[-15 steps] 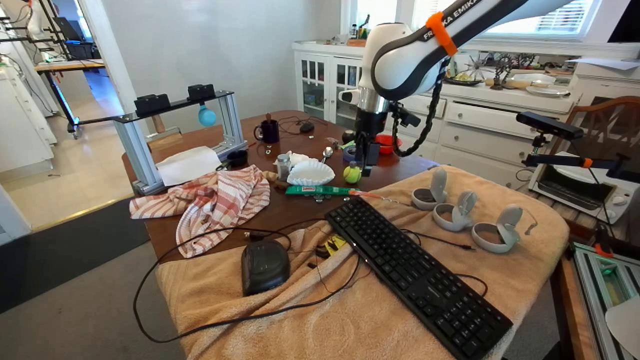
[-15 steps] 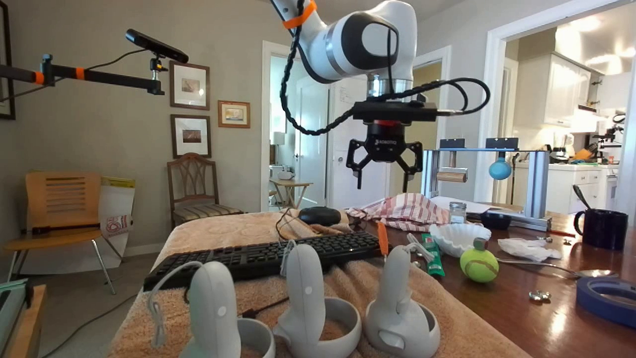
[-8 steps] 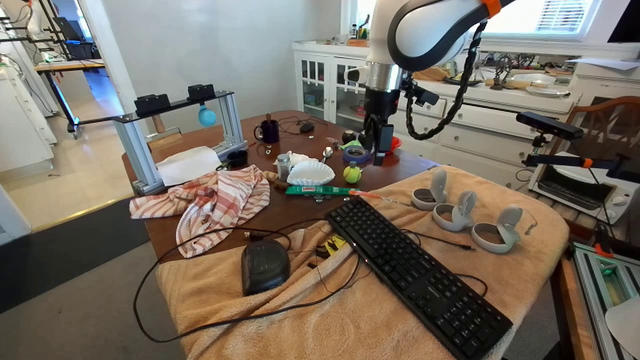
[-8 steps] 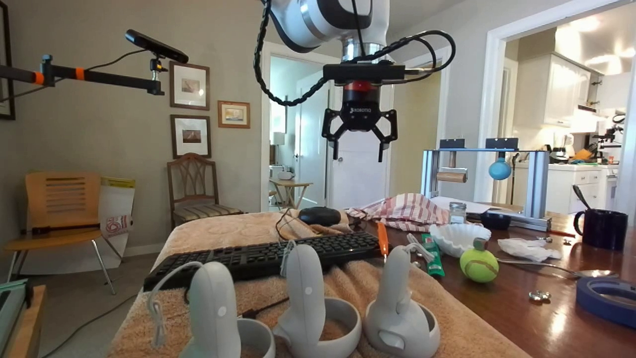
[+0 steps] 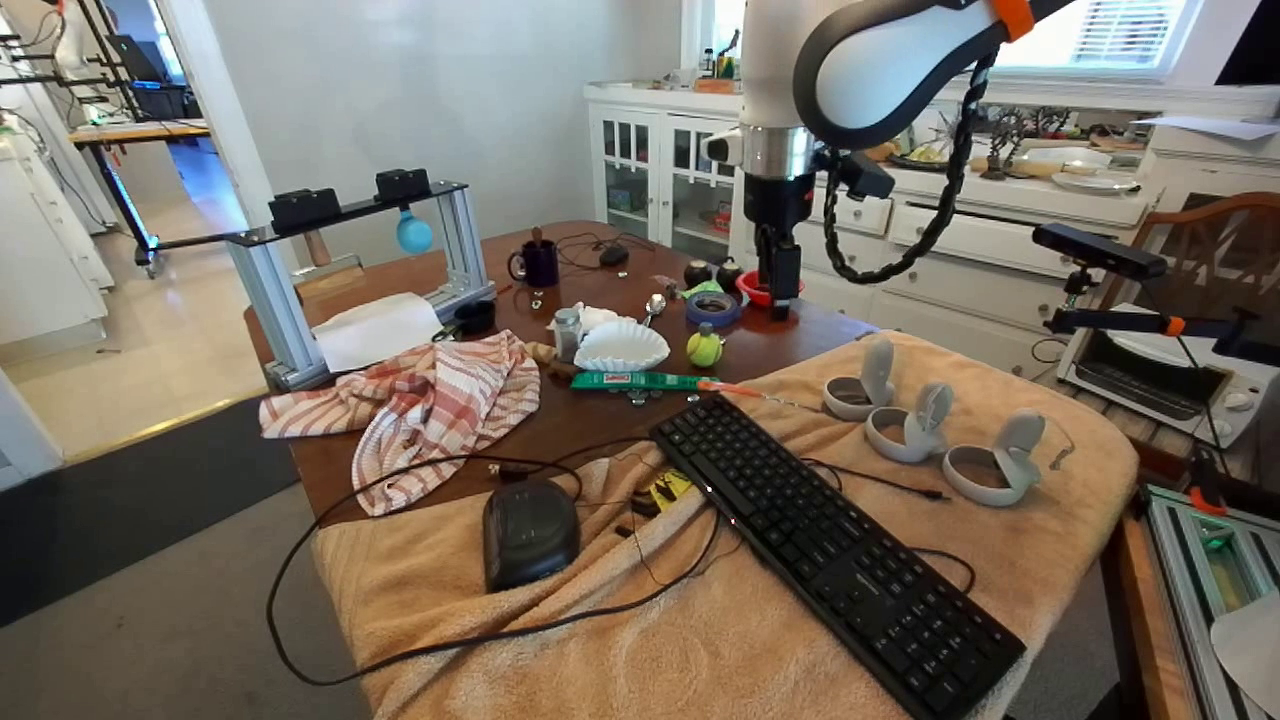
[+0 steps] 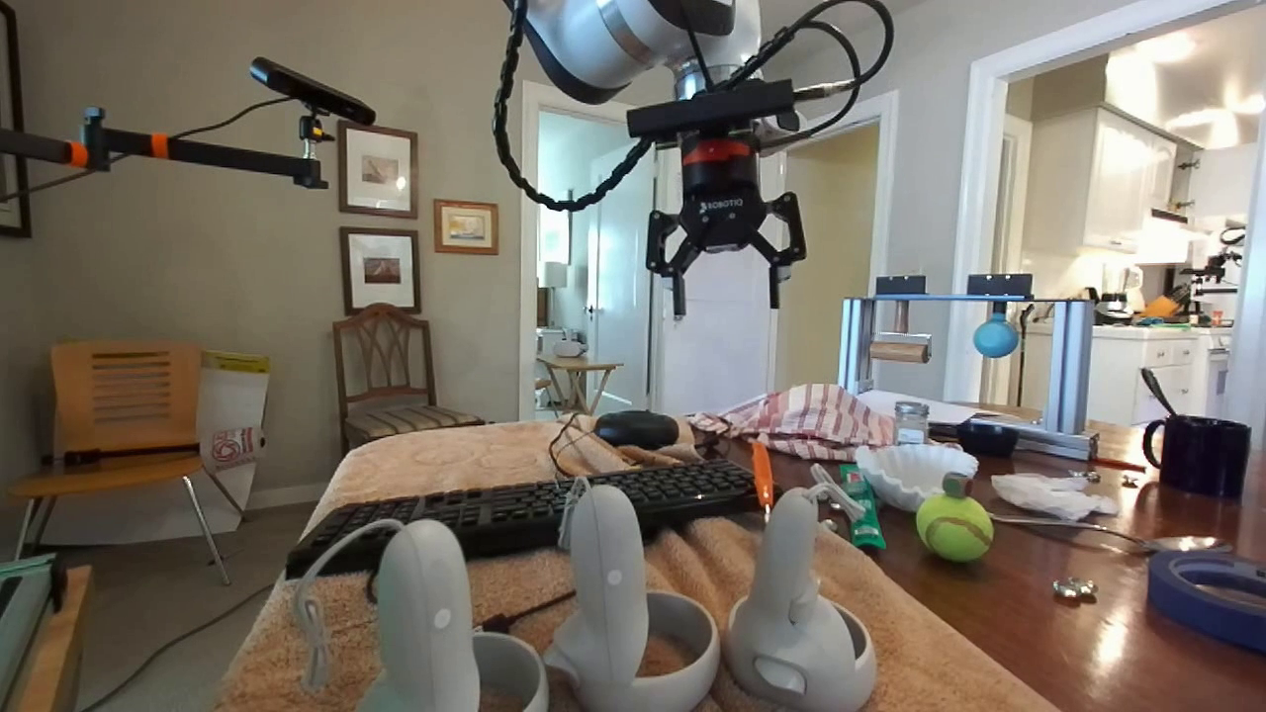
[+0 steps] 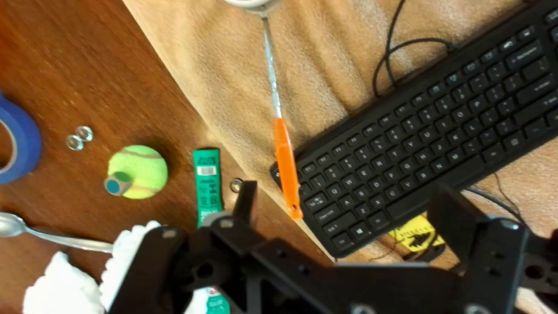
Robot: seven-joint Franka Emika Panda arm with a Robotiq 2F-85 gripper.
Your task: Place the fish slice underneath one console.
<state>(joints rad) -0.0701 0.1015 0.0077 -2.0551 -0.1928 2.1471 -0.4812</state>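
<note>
An orange-handled tool (image 5: 735, 387) with a thin twisted metal shaft lies by the keyboard's end towards the green pack; its handle shows in an exterior view (image 6: 762, 477) and the wrist view (image 7: 285, 168). No flat blade shows, so I cannot tell whether it is the fish slice. Its shaft reaches a grey ring-based controller (image 7: 250, 3), perhaps under it. The same controller (image 5: 877, 370) (image 6: 789, 603) stands with two more (image 5: 905, 435) (image 5: 990, 470) on the towel. My gripper (image 5: 781, 312) (image 6: 728, 307) (image 7: 346, 192) is open, empty and well above the table, tilted slightly.
A black keyboard (image 5: 835, 550) lies across the tan towel (image 5: 640, 650). A tennis ball (image 5: 704, 349), white shell dish (image 5: 622, 350), green pack (image 5: 635, 381) and blue tape roll (image 5: 714, 308) lie on the table. A metal rack (image 5: 350, 215) and a camera boom (image 5: 1150, 318) stand at the sides.
My gripper has risen away from the table, moving right in an exterior view and left in an exterior view, and has since tilted. It stays open. The things on the table have not moved.
</note>
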